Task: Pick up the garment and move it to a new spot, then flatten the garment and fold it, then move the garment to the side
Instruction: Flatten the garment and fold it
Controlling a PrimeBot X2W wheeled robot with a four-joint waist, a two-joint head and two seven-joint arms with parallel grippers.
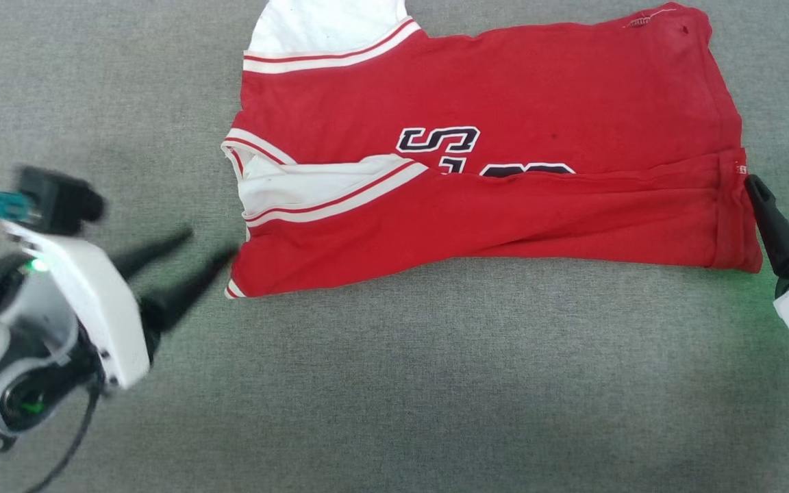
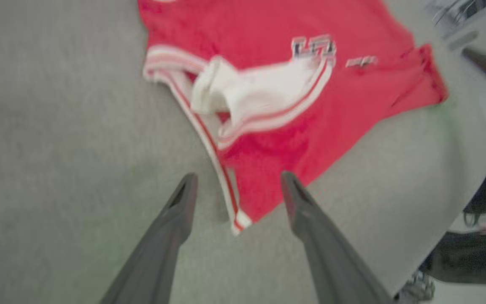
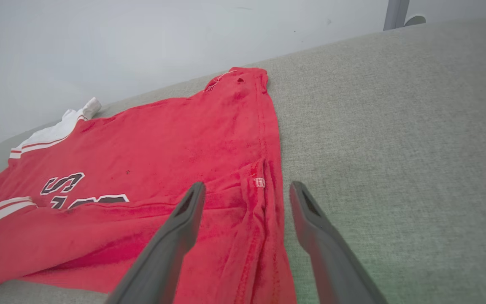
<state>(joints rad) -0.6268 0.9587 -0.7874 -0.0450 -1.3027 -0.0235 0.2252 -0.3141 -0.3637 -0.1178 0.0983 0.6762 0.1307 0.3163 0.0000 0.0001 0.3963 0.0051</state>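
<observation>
Revealing wall behind garment, right wrist view

I read bright, even, diffuse light; shadows are faint. Left wrist view is blurred throughout. In the head view the left gripper smears. Right wrist view is sharp.

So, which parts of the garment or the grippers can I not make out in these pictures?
Head view: a fold of red cloth covers the lower half of the lettering on the garment, so it cannot be read.
Head view: the top edge cuts off the upper white sleeve.
Head view: the right edge cuts off the right gripper behind its fingers.
Left wrist view: blur smears the trim's stripes.
</observation>
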